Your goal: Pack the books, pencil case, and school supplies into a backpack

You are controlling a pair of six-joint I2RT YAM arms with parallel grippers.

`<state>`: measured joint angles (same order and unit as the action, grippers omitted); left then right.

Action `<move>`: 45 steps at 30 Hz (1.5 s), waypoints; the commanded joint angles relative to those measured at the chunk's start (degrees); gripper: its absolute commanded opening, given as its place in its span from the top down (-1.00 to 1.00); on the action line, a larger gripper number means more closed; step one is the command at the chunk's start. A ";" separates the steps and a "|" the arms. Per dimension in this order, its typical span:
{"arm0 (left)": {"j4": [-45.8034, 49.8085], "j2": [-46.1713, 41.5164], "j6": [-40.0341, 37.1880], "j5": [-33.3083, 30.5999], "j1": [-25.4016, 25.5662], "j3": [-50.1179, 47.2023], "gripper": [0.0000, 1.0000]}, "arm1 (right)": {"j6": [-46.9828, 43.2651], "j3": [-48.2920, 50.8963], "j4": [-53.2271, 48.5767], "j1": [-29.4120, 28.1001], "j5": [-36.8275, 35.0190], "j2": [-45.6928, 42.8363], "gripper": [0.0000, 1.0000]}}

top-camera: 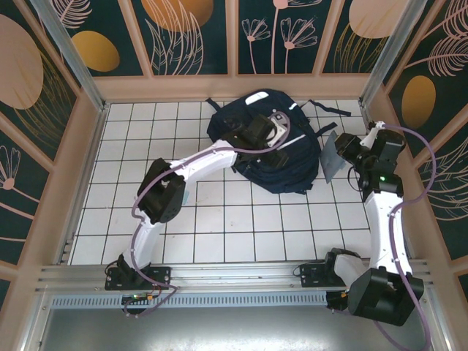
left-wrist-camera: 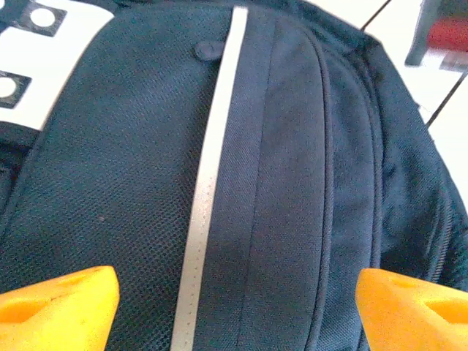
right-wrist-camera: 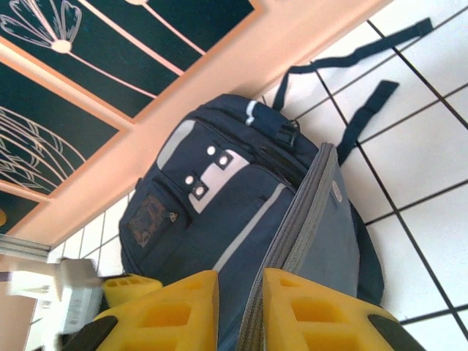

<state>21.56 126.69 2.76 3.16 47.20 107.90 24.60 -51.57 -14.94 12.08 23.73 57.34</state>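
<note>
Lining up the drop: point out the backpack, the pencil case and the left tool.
backpack (top-camera: 296, 164), top view, navy fabric near its right edge.
pencil case (right-wrist-camera: 333, 234), right wrist view, grey flat face.
left tool (left-wrist-camera: 235, 311), left wrist view, midway between its orange fingertips.

Counted up: one white-tiled bench (top-camera: 219, 227), one navy backpack (top-camera: 292, 167), one grey pencil case (top-camera: 330, 156), one left arm (top-camera: 199, 164) plus one right arm (top-camera: 385, 213) making two, and one left claw (left-wrist-camera: 235, 296) plus one right claw (right-wrist-camera: 240, 311) making two.
</note>
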 commanded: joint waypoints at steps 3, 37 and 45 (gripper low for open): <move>7.93 6.01 -4.85 -4.04 1.67 7.24 -0.68 | 1.59 1.25 4.07 0.23 3.49 -0.60 1.00; -2.75 -2.78 13.49 11.90 -5.93 8.46 1.00 | 4.05 -4.96 1.62 0.28 6.43 -4.27 1.00; -6.41 -4.36 22.20 24.34 -8.74 8.74 1.00 | 15.01 1.62 16.00 -5.39 10.17 -1.87 1.00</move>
<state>22.50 126.10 19.46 20.99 38.85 115.42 34.50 -51.42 -7.68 9.76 32.01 54.76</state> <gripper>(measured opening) 0.072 0.202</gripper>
